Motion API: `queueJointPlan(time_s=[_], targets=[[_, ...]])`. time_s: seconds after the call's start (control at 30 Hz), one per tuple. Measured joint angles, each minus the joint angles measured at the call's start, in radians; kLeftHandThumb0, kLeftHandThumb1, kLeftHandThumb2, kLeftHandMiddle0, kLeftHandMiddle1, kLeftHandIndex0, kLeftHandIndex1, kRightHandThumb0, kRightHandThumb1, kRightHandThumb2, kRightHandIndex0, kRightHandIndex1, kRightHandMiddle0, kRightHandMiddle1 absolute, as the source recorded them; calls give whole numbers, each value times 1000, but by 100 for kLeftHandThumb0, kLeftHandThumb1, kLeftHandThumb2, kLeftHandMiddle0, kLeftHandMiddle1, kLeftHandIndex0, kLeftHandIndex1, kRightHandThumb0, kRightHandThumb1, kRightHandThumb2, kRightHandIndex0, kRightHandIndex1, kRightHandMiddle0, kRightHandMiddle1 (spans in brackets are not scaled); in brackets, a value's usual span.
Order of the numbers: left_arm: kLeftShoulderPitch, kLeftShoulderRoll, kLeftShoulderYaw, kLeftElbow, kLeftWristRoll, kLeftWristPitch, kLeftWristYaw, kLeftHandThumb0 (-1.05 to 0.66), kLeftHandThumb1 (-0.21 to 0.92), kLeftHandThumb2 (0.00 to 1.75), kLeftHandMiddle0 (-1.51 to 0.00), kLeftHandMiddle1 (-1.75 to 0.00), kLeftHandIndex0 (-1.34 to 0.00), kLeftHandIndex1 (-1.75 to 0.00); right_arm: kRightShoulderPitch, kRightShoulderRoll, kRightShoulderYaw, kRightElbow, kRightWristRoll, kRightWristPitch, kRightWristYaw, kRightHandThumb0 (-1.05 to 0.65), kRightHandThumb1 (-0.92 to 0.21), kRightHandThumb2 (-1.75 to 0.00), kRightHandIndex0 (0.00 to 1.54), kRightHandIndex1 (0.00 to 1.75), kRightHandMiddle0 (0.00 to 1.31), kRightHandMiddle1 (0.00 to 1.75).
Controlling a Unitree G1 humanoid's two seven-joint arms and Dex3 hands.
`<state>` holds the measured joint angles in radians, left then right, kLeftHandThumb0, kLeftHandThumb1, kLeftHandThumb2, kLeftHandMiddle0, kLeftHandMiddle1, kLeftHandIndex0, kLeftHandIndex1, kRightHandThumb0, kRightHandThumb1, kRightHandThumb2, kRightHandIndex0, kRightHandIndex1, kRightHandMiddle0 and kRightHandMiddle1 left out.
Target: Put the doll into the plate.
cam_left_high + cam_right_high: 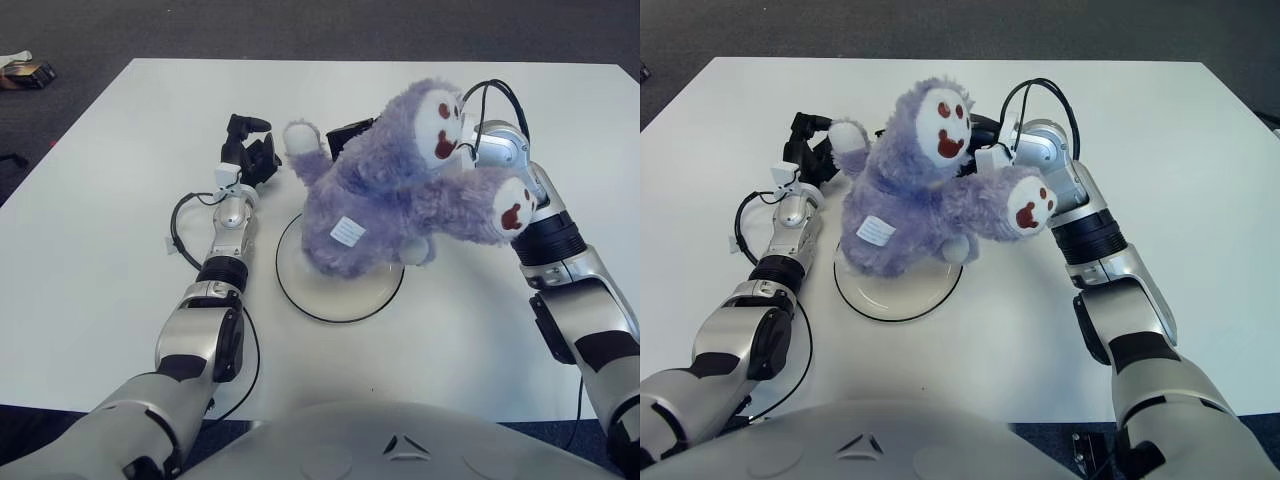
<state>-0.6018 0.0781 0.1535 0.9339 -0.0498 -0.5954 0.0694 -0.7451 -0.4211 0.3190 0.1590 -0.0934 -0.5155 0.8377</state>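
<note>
— What did the room look like from where you stood?

— Dark carpet all round, and a white table filling most of the space in front of the robot.

— And the doll?

— The doll was the biggest thing there: a shaggy purple plush with a white tag on its side. Its lower body hung in the air over the far part of the plate, which was white with a dark rim and lay near the middle of the table. The doll leaned over, one pale paw stuck out toward the left hand.

— Who had hold of it?

— The right hand was behind the doll's raised leg, buried in the fur; I could not tell how its fingers sat. The left hand showed just left of the doll, dark fingers loosely curled, holding nothing.
</note>
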Motion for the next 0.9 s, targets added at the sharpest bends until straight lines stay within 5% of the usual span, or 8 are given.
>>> queueJointPlan(time_s=[0.47,0.73,0.9], targets=[[-1,-1,0,1,0,0,0,-38,72,79,-82,-175,-33,-175,14,3,3,27,11,-36,30,-1,-59,-80,60,146,42,149],[-1,-2,0,1,0,0,1,-38,72,79,-82,-175,-33,-175,15,-10,4,27,-25,-85,29,-1,-88,-31,57,138,37,138],[-1,-2,0,1,0,0,2,-38,72,79,-82,-175,-33,-175,15,-33,4,22,-52,-95,27,-1,-91,-28,56,136,32,141]])
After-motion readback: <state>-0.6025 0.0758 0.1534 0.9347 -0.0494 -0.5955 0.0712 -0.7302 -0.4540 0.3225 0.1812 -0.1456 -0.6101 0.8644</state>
